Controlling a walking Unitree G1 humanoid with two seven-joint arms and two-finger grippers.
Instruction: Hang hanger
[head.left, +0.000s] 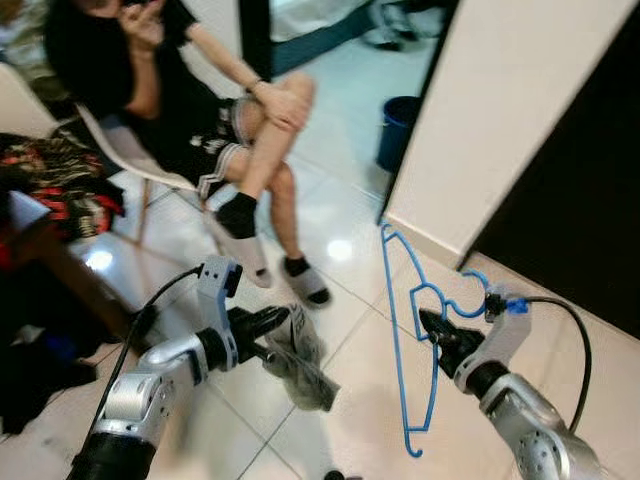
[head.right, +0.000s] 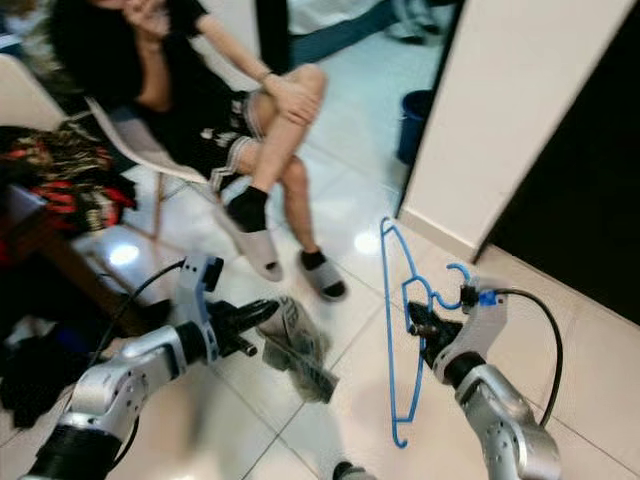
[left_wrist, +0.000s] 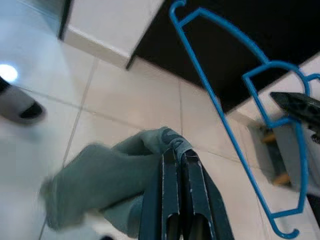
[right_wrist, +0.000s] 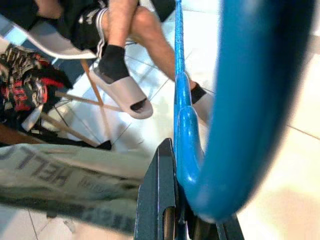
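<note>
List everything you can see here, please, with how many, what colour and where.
hanger: one, blue, held up on edge above the floor in the right gripper
garment: one, grey-green, dangling from the left gripper
person: one, in dark clothes, sitting ahead on the left, with black socks and pale slides
chair: one, pale, under the person
clothes pile: one, red, black and patterned, far left
bin: one, dark blue, on the floor by the white wall
floor: pale glossy tiles
left gripper: black, shut on the garment, left of the hanger
right gripper: black, shut on the hanger near its hook
</note>
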